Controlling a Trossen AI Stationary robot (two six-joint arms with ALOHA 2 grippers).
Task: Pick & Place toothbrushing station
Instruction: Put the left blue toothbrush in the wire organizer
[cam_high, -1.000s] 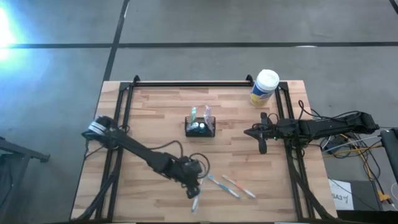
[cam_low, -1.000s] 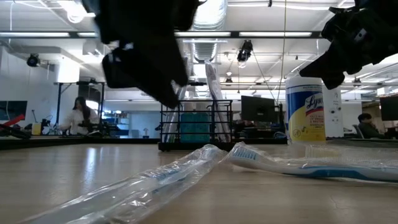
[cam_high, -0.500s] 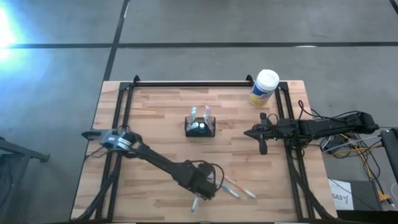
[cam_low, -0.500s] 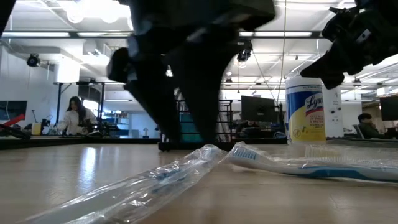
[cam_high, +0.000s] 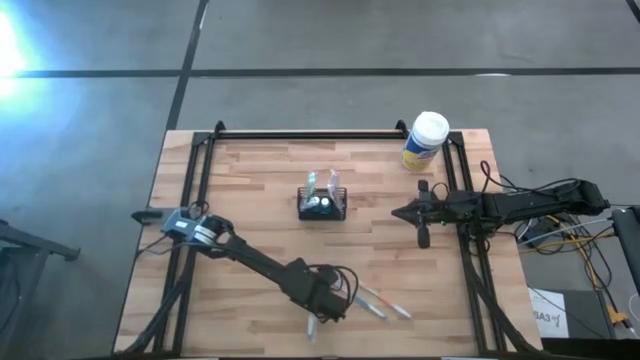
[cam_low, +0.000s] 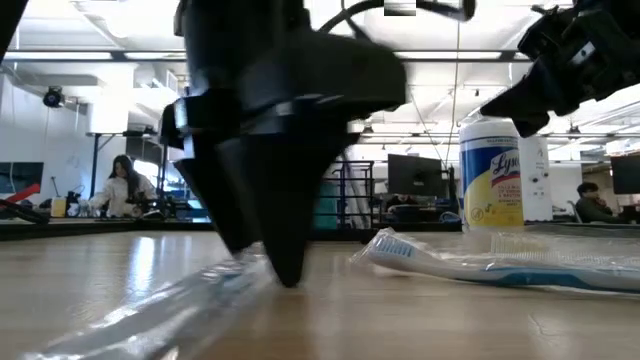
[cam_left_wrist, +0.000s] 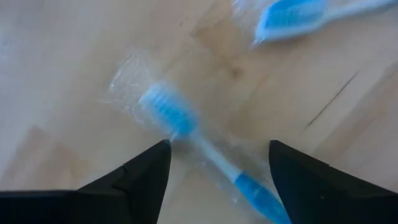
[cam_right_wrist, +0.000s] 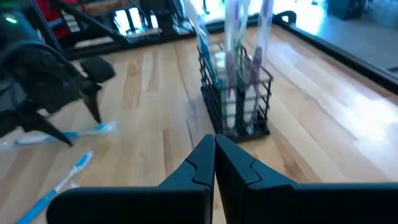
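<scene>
I have the left gripper (cam_left_wrist: 217, 163) spread and straddling a wrapped toothbrush (cam_left_wrist: 186, 134) lying slantwise across its gap at the table's (cam_high: 240, 200) near edge, caddy (cam_high: 322, 205) mid-table beyond, right gripper (cam_high: 421, 216) closed, nearer it.

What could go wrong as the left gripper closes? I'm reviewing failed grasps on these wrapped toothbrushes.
1. The left gripper, open, straddles a wrapped toothbrush lying at an angle between its fingers, just behind the bristle head; closing could twist it or pinch only the loose plastic wrap.
2. Another toothbrush lies close by and might get nudged.
3. The caddy already holds upright items, so insertion could snag.
</scene>
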